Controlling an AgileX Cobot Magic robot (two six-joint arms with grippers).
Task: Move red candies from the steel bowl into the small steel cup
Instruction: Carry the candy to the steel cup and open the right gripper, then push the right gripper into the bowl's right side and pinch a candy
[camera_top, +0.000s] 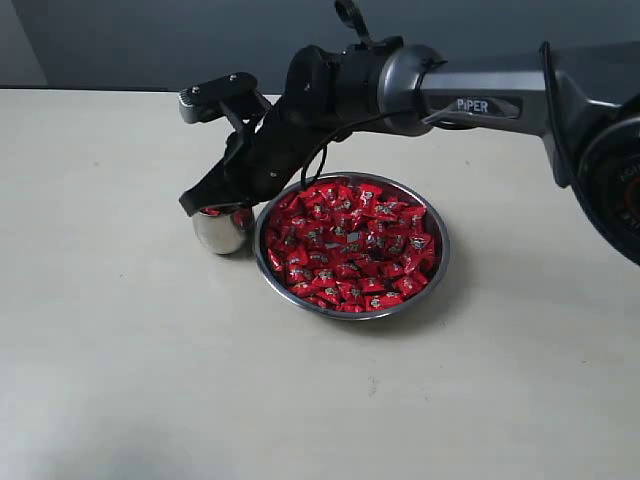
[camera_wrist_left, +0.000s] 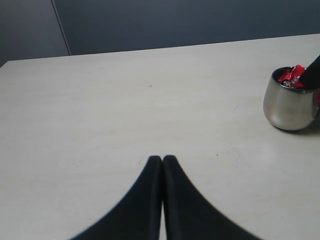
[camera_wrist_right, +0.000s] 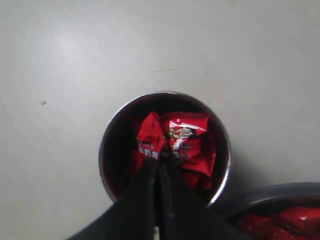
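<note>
The steel bowl (camera_top: 446, 250) sits mid-table, heaped with red candies (camera_top: 350, 245). The small steel cup (camera_top: 220, 232) stands against its left side. My right gripper (camera_top: 205, 205) reaches across and hangs right over the cup's mouth. In the right wrist view its fingers (camera_wrist_right: 161, 152) are pressed together, with a red candy (camera_wrist_right: 149, 132) pinched at the tips just above the cup (camera_wrist_right: 107, 145). More red candies (camera_wrist_right: 192, 145) lie inside the cup. My left gripper (camera_wrist_left: 162, 159) is shut and empty over bare table, the cup (camera_wrist_left: 287, 105) off to one side of it.
The beige table (camera_top: 120, 350) spreads wide on the left and in front. The right arm's black body (camera_top: 480, 100) spans the back of the scene above the bowl. A dark wall (camera_top: 150, 40) runs behind the table's far edge.
</note>
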